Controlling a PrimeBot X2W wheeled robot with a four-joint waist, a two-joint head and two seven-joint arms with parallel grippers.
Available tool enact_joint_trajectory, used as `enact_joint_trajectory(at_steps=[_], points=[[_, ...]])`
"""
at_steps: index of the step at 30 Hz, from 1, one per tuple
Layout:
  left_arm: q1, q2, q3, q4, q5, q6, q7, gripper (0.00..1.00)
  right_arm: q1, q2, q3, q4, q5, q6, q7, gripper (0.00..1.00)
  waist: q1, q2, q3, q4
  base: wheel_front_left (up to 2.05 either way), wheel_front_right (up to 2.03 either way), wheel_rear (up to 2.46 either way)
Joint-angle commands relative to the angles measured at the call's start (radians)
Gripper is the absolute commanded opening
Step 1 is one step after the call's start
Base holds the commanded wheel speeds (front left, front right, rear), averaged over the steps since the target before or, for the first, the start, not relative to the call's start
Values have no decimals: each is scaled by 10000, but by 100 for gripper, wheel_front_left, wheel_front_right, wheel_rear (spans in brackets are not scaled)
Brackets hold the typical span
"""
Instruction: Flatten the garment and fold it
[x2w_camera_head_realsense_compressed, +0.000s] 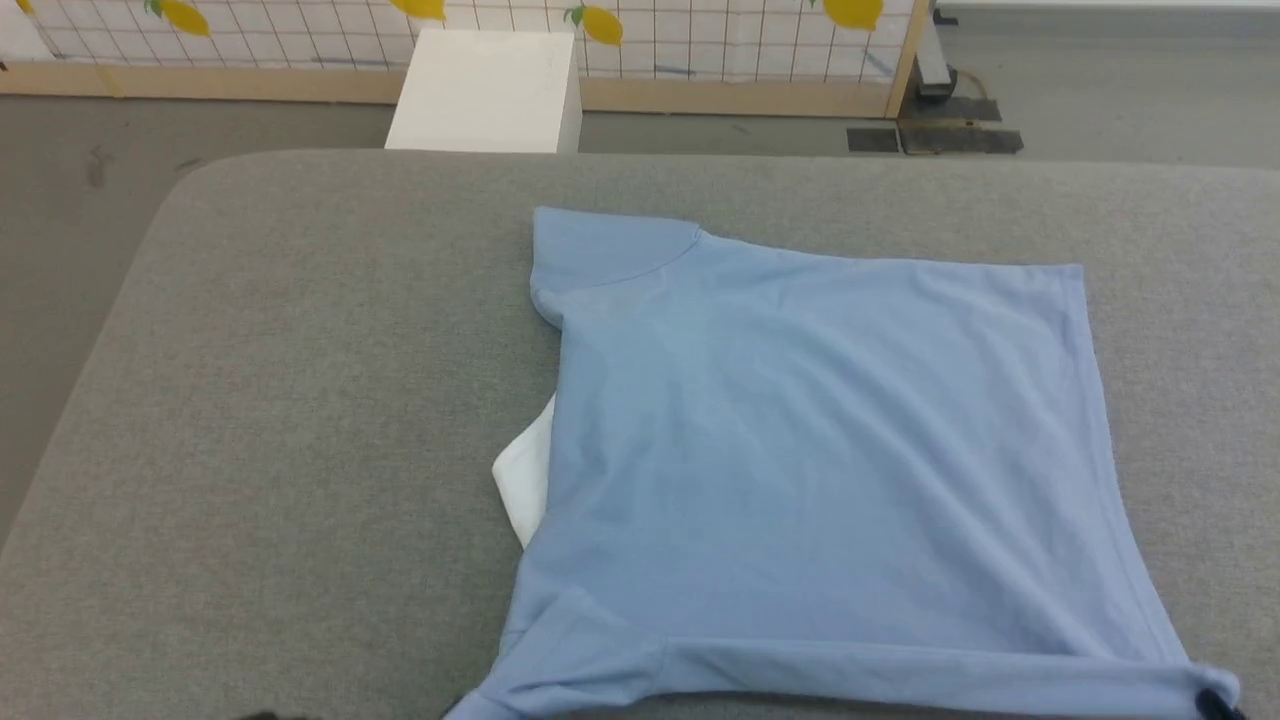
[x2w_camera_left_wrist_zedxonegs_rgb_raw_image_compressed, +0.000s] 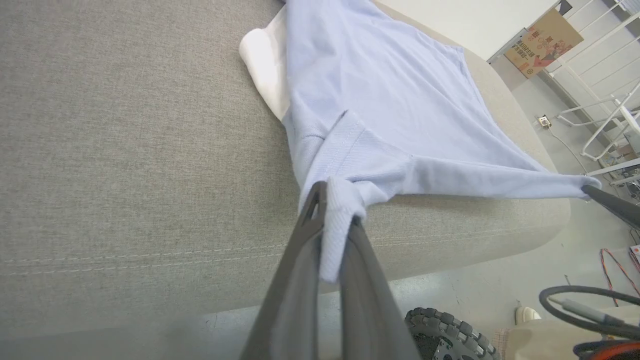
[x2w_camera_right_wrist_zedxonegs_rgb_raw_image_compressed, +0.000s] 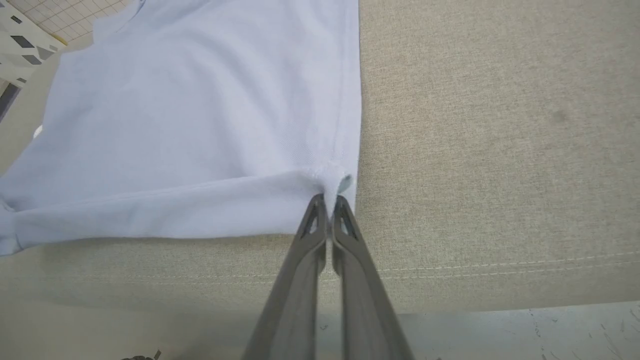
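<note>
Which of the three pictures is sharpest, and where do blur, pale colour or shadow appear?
Head view: sharpest, even soft light on the light blue knit shirt, no glare. Left wrist view: the dark left gripper blurs near the lens, the seam of the grey fabric surface bends, the shirt looks paler. Right wrist view: the dark right gripper blurs too; a shadow lies under the stretched edge.

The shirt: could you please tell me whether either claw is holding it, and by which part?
Both hold the shirt: the left claw grips the near sleeve's cuff, the right claw the near hem corner.
</note>
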Motion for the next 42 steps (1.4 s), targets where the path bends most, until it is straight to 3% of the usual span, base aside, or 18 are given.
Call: enact_joint_trajectory(at_steps=[1,13,20,34,42], points=[[-401,95,33,-13,158,-58,4,0,-354,-129,33,-56,-150,-15,-116,0,1,0,194,-37,0,0,0],[-4040,240,73,724,1426,-902,691,0,-3274,-1587,777,833,-480,-15,-915,0,1,0,1536,-288,0,0,0],[-5810,-117,120,1573,1814,-1343,564,0,-4870,-2168,1221,1706,-494,-15,-1519,0,1,0,2271,-476,0,0,0],[-6853,-1551,-200,4865,1624,-1863,-522,0,-6520,-2673,2783,4531,-223,-15,-1808,0,1,0,3138,-548,0,0,0],[-7216,-1955,-358,6019,1398,-2038,-556,0,-7208,-2877,3449,5500,81,-15,-1998,0,1,0,3327,-397,0,0,0]])
